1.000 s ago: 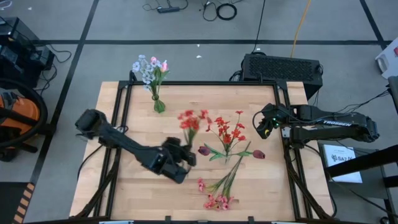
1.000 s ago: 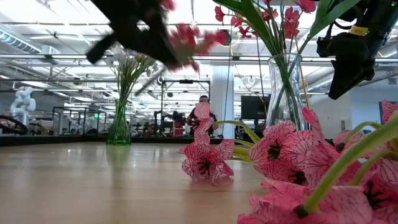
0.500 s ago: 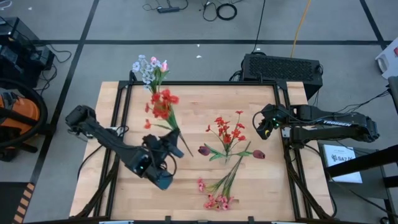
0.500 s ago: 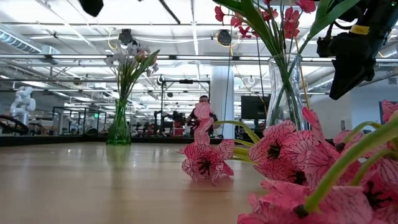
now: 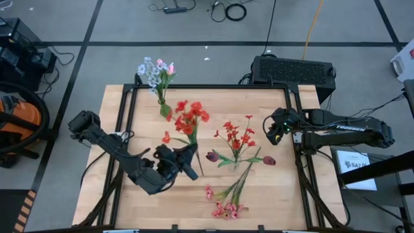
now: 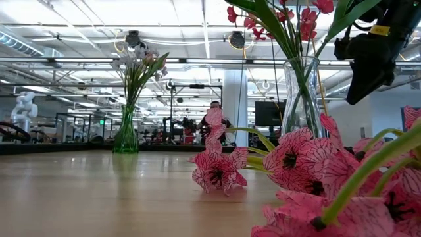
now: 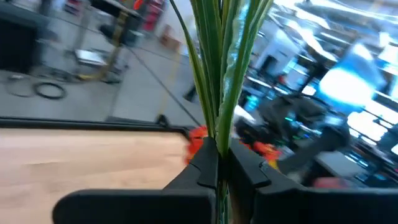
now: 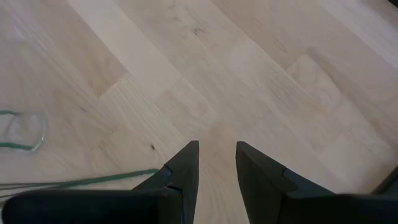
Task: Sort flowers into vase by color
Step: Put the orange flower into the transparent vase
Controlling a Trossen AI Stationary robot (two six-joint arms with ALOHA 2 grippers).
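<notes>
Flowers with pink blooms (image 5: 226, 208) are lying at the near edge of the table (image 5: 272, 200), and just beyond them dark maroon tulips (image 5: 212, 156) are leaning out of a clear vase (image 6: 301, 92) of red stems (image 5: 236, 137) near the middle. The left gripper (image 5: 191, 150) is holding its fingers pinched shut on the green stalks of a red spray (image 5: 188, 118) above the table's middle. The right gripper (image 5: 270, 131) is hanging with jaws partly apart and empty over the right edge, while a green vase (image 6: 126, 137) of pale blooms (image 5: 152, 71) is standing at the far edge.
</notes>
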